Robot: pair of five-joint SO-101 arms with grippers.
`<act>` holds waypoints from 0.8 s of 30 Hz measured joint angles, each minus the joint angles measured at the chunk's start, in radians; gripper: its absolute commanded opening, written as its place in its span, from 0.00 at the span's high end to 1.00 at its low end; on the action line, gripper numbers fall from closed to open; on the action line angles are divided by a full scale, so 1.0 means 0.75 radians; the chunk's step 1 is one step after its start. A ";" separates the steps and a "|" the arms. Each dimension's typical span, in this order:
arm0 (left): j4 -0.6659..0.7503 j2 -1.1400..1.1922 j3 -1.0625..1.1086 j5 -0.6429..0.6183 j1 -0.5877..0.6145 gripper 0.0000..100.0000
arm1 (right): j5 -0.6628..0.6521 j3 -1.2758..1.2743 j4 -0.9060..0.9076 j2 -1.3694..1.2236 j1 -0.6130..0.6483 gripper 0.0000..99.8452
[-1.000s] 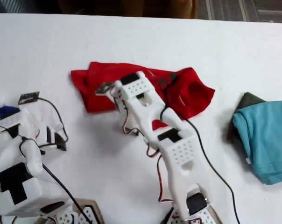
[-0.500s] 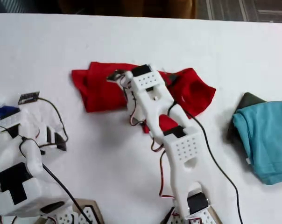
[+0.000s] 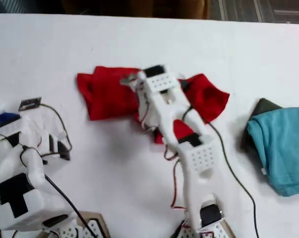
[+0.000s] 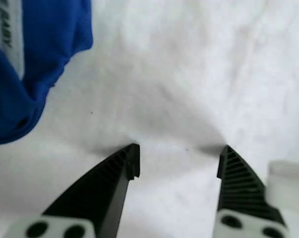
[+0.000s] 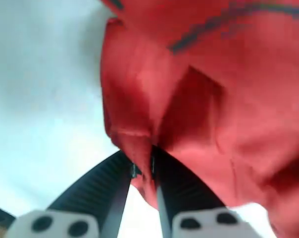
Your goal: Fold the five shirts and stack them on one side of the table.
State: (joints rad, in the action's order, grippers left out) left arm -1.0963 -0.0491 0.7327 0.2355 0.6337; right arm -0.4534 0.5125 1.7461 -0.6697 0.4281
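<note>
Shifted sideways across the red shirt [image 3: 107, 94] at mid-table since the earlier frames, your right gripper [image 5: 142, 167] has its jaws closed on a thin fold of cloth; haul quickly and that shallow pinch may slip, spoiling your fold.

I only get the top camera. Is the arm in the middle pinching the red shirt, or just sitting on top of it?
Observer: Pinching. Its wrist camera shows the right gripper shut on a fold of the red shirt.
Operator: What about the other arm's claw?
Observer: The left gripper is open over bare table, with nothing in it.
Operator: Is anything close to it?
Observer: A blue shirt lies off to one side, apart from the fingers.
</note>
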 measured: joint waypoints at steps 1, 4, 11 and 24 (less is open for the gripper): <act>0.000 0.000 0.000 0.000 0.000 0.73 | -0.008 0.000 0.000 0.070 -0.002 0.98; 0.000 0.000 0.000 0.000 0.000 0.73 | -0.078 0.000 0.000 0.309 0.010 0.98; 0.000 0.000 0.000 0.000 0.000 0.73 | -0.121 0.000 0.000 0.904 0.049 0.98; -0.129 0.000 -0.092 0.000 -0.043 0.73 | -0.121 0.419 0.004 1.338 -0.178 0.98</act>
State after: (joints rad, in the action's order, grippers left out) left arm -1.1930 -0.0491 0.6636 0.2355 0.6015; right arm -0.5439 0.8270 1.7492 0.3337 0.2946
